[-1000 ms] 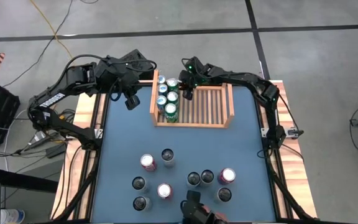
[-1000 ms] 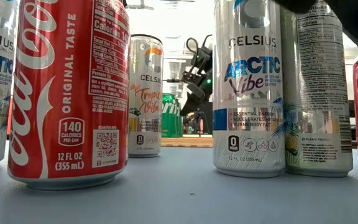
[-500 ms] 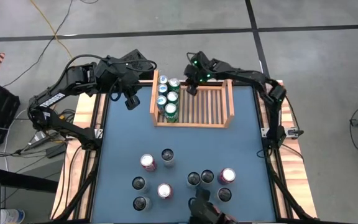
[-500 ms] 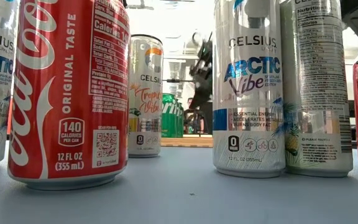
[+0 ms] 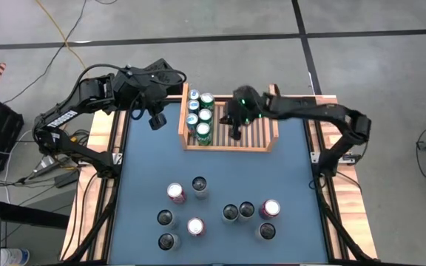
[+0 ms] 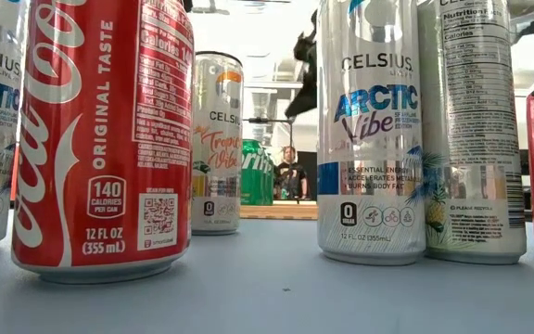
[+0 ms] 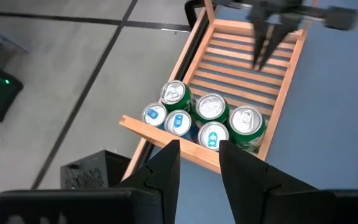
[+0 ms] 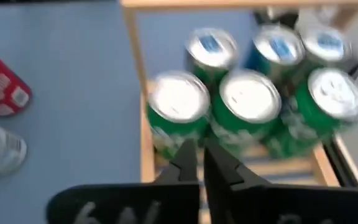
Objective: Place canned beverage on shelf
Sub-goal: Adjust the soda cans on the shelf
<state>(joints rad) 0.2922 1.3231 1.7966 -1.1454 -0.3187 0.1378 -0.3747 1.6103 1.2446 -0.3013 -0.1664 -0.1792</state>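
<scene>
Loose cans (image 5: 198,187) stand near side of the shelf (image 5: 274,122); six shelved at its left end; right gripper (image 5: 236,134), clenched empty above the slats, risks clipping them; left gripper (image 5: 154,121) idles partly parted beside the shelf.

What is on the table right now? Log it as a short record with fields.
shelf: wooden rack at the far side of the table
cans on shelf: six, packed at its left end
cans off shelf: nine standing on the blue mat
right end effector: shut, empty, above the shelf slats
left end effector: hanging left of the shelf, empty
</scene>
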